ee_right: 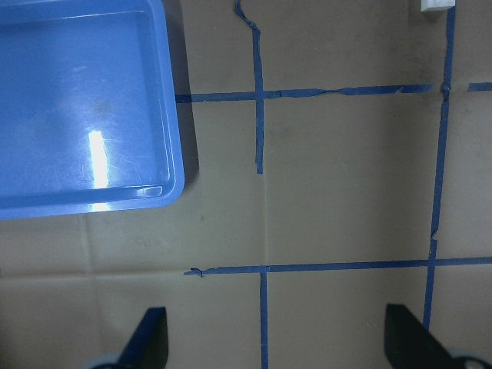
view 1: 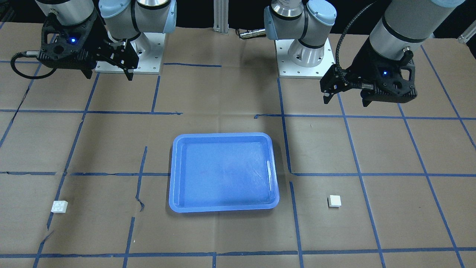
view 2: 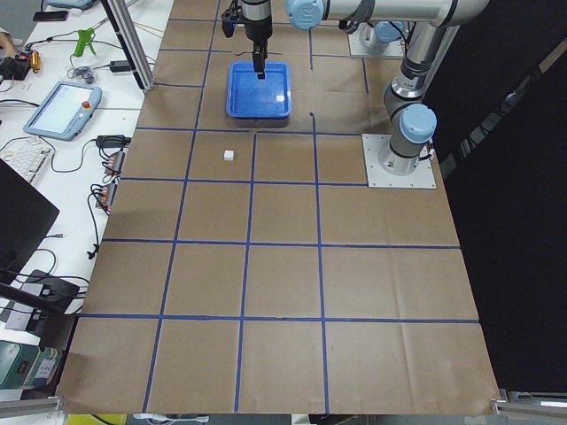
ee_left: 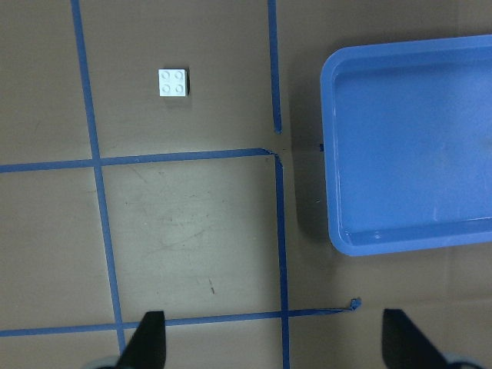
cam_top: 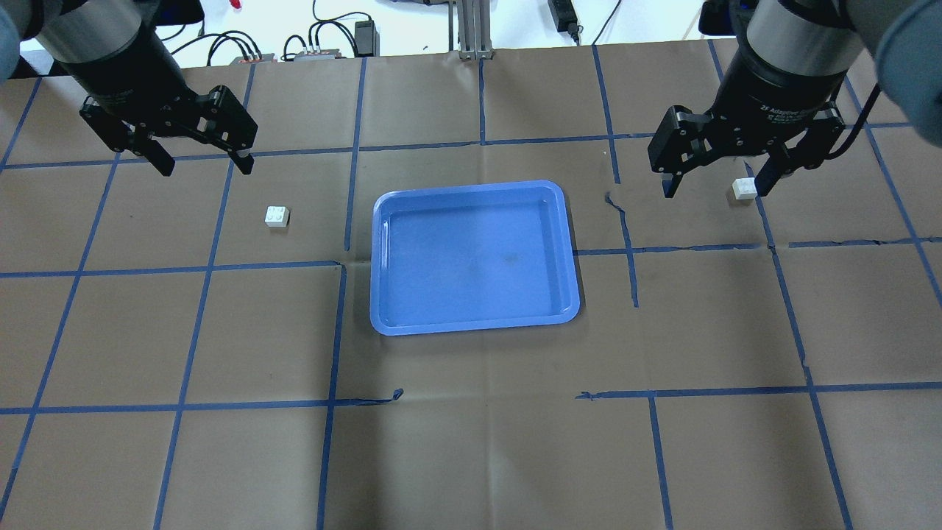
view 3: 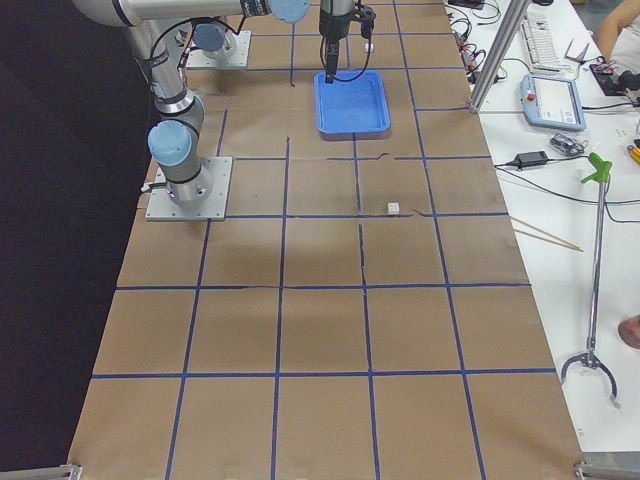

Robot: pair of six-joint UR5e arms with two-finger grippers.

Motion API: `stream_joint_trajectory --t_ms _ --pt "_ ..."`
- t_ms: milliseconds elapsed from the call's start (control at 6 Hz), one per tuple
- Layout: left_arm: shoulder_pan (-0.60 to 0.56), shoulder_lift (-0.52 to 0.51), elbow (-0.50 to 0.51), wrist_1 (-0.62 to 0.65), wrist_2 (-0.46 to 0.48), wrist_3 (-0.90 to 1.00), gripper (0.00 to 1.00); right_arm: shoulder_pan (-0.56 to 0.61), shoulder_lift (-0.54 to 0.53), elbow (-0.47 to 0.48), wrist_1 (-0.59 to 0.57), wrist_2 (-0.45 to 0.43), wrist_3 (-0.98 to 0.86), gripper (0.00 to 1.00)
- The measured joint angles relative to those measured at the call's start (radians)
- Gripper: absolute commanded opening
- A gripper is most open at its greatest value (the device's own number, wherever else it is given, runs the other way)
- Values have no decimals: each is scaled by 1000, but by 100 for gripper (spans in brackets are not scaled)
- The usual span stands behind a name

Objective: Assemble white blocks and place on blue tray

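1. Blue tray [view 1: 223, 208] sits central on the desk [view 1: 238, 238].
2. One white block [cam_top: 277, 216] lies left of it, another white block [cam_top: 744, 188] right, both outside.
3. Left pincer [cam_top: 204, 165] and right pincer [cam_top: 714, 185] hover spread wide, holding nothing.

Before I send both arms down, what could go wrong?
The right block barely shows at the right wrist view's top edge, so the right gripper could descend off-target and knock it. Both blocks are small; the left block may slip or twist. The tray lies between them; a low carry may clip its rim.
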Motion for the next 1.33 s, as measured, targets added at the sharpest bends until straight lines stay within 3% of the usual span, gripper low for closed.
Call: stream_joint_trajectory --t_ms 500,833,1333 --pt "49 -8 -3 9 7 40 99 0 1 0 -2 2 -2 100" --pt "107 -51 -36 68 6 182 99 -4 2 -1 -34 -2 -46 100" --pt "117 -223 -62 293 6 211 99 -27 3 -3 -84 -7 -546 100"
